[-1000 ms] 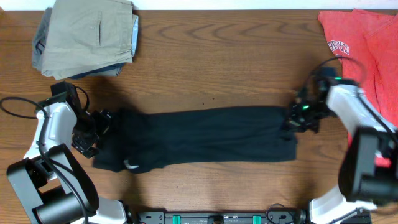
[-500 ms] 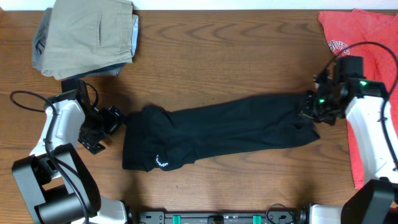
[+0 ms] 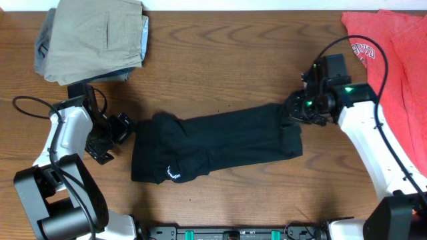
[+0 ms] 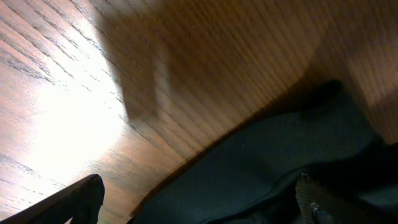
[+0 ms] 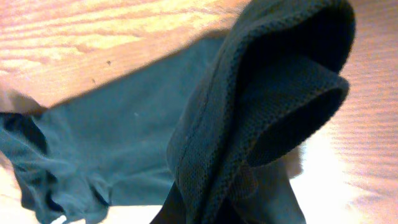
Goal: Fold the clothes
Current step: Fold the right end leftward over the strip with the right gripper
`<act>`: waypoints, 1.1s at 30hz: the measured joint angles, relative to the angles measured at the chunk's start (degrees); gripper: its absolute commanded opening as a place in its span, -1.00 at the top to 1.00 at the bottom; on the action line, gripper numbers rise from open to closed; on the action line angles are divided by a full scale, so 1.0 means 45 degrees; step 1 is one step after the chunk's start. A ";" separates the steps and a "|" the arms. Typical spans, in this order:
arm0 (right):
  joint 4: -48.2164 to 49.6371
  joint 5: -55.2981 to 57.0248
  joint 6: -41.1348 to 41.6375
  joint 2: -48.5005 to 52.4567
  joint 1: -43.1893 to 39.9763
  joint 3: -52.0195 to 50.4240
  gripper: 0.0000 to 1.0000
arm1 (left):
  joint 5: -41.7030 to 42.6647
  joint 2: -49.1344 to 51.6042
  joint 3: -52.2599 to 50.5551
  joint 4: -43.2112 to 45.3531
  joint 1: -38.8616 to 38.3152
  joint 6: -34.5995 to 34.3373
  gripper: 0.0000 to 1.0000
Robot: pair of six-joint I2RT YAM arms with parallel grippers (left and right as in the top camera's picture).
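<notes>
Brown wood-grain table point(image 3: 233, 60) carries the black shirt point(image 3: 213, 143), which lies near the middle as a long, rumpled band with small white lettering near its front left edge. The right gripper point(image 3: 293, 115) is clamped tight on the band's right end, where the fabric bunches — its wrist view shows a stitched edge doubled over close to the lens. The left gripper point(image 3: 120, 128) stands spread wide, holding nothing, just beside the shirt's left end. Khaki trousers point(image 3: 93, 37) lie folded at the far left corner — a red T-shirt point(image 3: 400, 60) at the right edge.
</notes>
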 measured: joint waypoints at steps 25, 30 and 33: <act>0.2225 0.0121 0.2263 0.2948 0.3444 0.0000 0.79 | 0.0005 0.0000 0.0000 0.0000 0.0000 0.0000 -0.99; 0.2288 0.0155 0.2370 0.2948 0.3837 0.0000 0.59 | 0.0000 0.0000 0.0000 0.0000 0.0000 0.0000 -0.99; 0.2322 0.0141 0.2351 0.2948 0.3954 0.0000 0.60 | 0.0000 0.0000 0.0000 0.0000 0.0000 0.0005 -0.99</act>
